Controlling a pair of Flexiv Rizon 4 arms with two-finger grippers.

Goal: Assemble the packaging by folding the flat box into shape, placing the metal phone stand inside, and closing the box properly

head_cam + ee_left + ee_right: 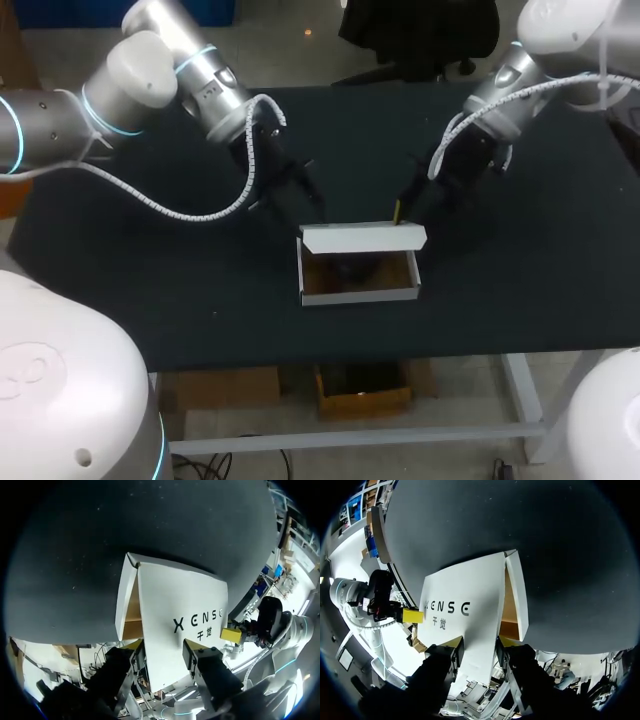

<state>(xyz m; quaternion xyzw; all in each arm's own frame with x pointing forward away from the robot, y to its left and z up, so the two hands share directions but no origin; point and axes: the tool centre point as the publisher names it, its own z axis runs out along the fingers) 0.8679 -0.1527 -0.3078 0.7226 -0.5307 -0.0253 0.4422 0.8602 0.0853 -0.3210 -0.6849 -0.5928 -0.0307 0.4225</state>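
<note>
Nearest me, the white box (360,292) sits open on the black table (150,270), with something dark inside, perhaps the stand (350,268). Its lid (362,237) stands up at the back. Behind it, my left gripper (162,647) and right gripper (479,642) each straddle the lid's edge, jaws partly open.

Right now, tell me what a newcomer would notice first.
The open white cardboard box in the middle of the black table, its lid flap standing up along the far side. The left gripper and right gripper sit at that flap's two ends.
</note>
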